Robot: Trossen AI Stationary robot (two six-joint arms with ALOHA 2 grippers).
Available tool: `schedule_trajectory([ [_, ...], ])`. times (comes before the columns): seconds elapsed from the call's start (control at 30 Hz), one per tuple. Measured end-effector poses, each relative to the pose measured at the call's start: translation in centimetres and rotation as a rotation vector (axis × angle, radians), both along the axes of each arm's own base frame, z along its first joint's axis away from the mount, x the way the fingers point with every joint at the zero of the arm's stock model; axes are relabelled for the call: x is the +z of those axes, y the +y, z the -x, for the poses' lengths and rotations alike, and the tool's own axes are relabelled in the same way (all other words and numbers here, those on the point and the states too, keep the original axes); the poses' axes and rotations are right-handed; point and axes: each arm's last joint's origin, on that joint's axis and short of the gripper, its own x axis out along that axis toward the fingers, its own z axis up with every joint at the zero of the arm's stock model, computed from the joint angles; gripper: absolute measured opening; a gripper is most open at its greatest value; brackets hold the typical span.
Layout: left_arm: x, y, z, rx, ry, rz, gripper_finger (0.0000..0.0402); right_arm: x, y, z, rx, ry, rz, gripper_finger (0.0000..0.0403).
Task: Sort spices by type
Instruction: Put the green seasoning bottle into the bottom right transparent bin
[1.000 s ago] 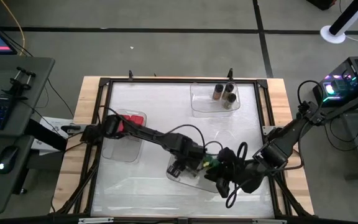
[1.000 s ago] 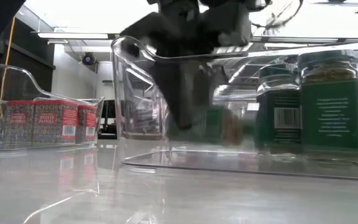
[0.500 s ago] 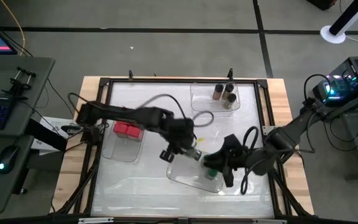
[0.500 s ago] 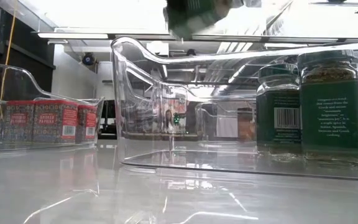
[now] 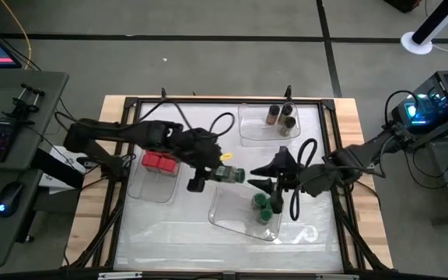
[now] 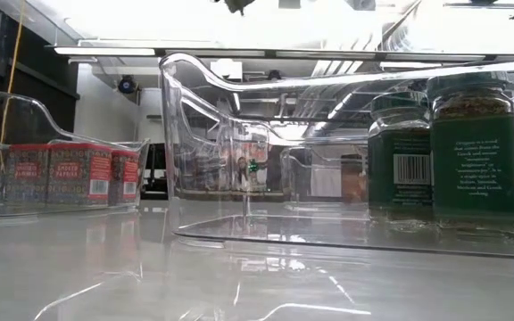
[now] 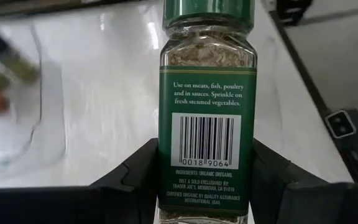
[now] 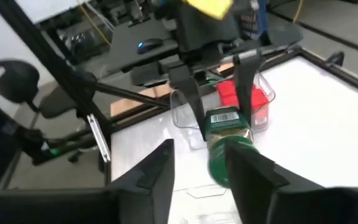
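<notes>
left gripper (image 5: 218,174) lifted green-lidded jar (image 5: 232,175) from tray (image 5: 228,218)

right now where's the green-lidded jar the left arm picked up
In the high view, the green-lidded jar is held in the left gripper mid-table, beyond the near clear tray, facing the right gripper.

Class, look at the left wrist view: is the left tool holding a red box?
No, the left tool is shut on a green-lidded jar of dried herbs, its barcode label facing the camera.
</notes>
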Motion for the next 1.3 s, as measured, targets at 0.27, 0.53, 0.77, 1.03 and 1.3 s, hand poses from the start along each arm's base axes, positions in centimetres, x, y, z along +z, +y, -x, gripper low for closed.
schedule_trajectory([
  [0.27,-1.2,0.4,2.6,0.199,-0.088,0.058,0.0151,-1.0,-0.5,-1.5,0.102,0.063,0.093,0.0232],
  [0.53,-1.2,-0.7,2.9,0.249,-0.106,-0.041,0.0151,-1.5,-2.1,-2.7,0.024,0.104,0.335,0.0315],
  [0.77,-1.0,-2.3,3.0,0.206,-0.15,-0.156,0.0151,-1.6,-3.2,-3.3,0.123,0.121,0.306,0.0323],
  [1.03,-0.7,-2.5,2.9,0.203,-0.182,-0.16,0.0151,-1.7,-4.0,-3.6,0.151,0.136,0.373,0.0323],
  [1.3,-0.3,-2.4,2.5,0.188,-0.239,-0.186,0.0151,-2.6,-4.1,-4.6,0.168,0.169,0.415,0.0323],
])
